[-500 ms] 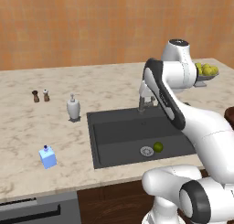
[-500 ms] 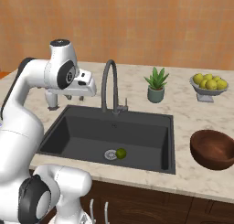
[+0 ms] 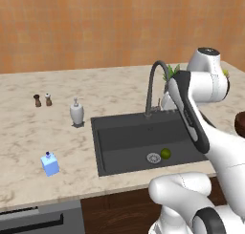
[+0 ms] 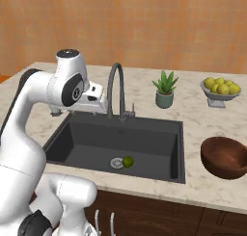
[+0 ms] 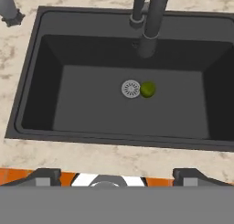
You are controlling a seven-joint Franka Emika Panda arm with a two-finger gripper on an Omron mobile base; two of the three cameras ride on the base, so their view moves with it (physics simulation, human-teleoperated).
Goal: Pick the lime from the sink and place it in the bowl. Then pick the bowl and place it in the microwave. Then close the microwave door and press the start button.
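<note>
Green lime (image 5: 147, 89) rests on the sink (image 5: 55, 99) floor at frame centre, touching the drain's (image 5: 131, 88) right edge, well above the wide-open, empty jaws at bottom.

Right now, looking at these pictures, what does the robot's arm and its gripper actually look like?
The arm is glossy white with rounded, bulbous segments and dark grey or black joint caps; one round dark disc with a small light mark shows at a joint. No loose cables are visible. The gripper has two small dark grey finger tips, blocky and angular, with an orange strip behind them.
</note>
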